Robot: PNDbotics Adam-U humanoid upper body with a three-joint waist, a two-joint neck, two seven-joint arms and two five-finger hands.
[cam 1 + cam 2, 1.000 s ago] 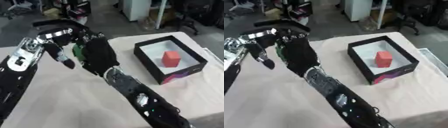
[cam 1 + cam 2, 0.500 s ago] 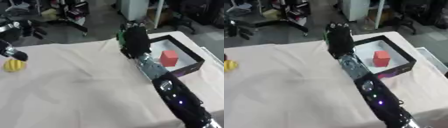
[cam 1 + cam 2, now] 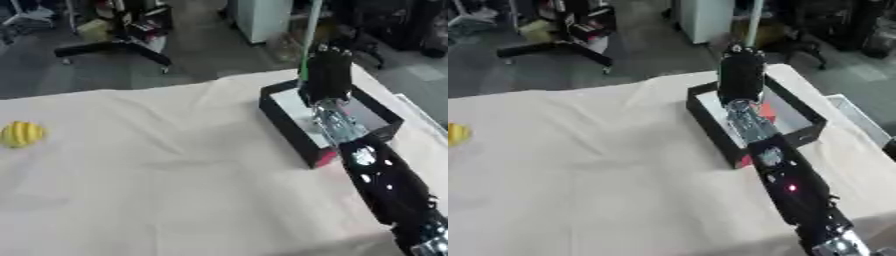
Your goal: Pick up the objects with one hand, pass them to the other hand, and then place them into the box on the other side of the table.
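My right hand point(image 3: 328, 74) hangs over the black box point(image 3: 282, 116), white inside, at the table's right side. Its back faces me, and the arm runs in from the lower right across the box. Whether it holds anything is hidden. A sliver of something red point(image 3: 768, 111) shows inside the box beside the forearm. A yellow ribbed ball point(image 3: 21, 134) lies on the cloth at the far left. My left hand shows in neither view.
The table is covered with a pale cloth point(image 3: 166, 170). Its far edge runs just behind the box. Beyond it stand a wheeled stand base point(image 3: 114, 47) and a white cabinet point(image 3: 262, 17). A thin white pole point(image 3: 311, 25) rises behind my right hand.
My right hand has moved right, from the table's middle to over the box. My left hand has gone out of view to the left. The picture has barely shifted.
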